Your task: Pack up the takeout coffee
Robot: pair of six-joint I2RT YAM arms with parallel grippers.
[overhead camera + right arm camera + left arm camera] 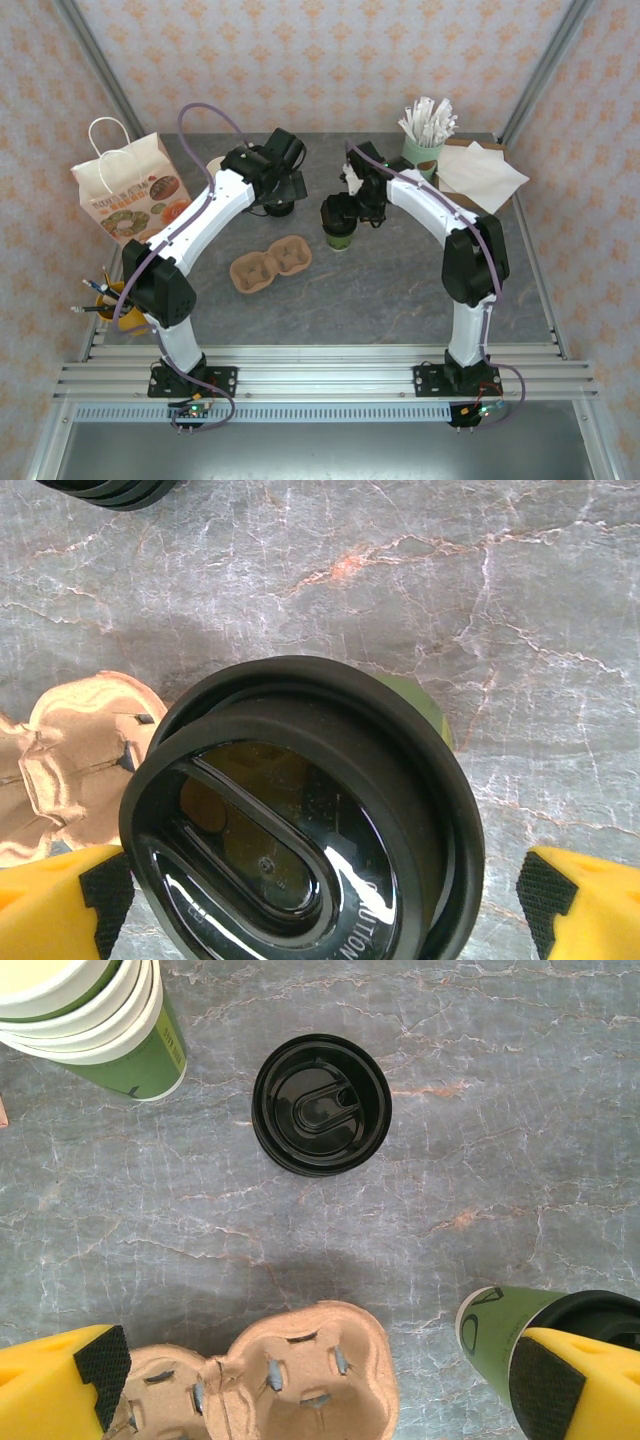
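Right gripper [322,900] released, jaws wide, poised directly above the takeout coffee [340,236]. Its 2 pads [105,890] flank the black lid [300,800] without touching. Cup stands upright on the counter [520,600], just beside the 2-well pulp carrier [270,264]. Left gripper [320,1375] also wide, hovering over the carrier, holding nothing. Judgement: descend until the pads sit on the paper wall below the lid rim, not on the lid, which could pop off. Close softly, since paper crushes. Lift straight, keep level, aim for the nearer well.
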